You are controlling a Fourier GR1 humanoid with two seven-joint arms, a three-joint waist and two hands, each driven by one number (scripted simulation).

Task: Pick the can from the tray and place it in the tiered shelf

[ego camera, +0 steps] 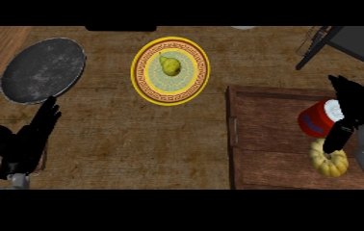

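Observation:
The red can (pixel 316 119), with a white lid and a blue label, lies tilted over the wooden tray (pixel 274 143) at the right. My right hand (pixel 336 138) comes in from the right edge and is curled round it, with the fingers (pixel 346 87) above the can and the thumb below. Part of the can is hidden behind the hand. The dark wire tiered shelf (pixel 328 41) shows at the top right corner, beyond the tray. My left hand (pixel 32 136) rests open at the lower left, fingers up, far from the can.
A yellow ribbed squash (pixel 330 161) lies on the tray just below the can. A yellow patterned plate (pixel 146 88) holding a pear (pixel 169 65) sits at the middle back. At the back left is a dark round pan (pixel 43 71).

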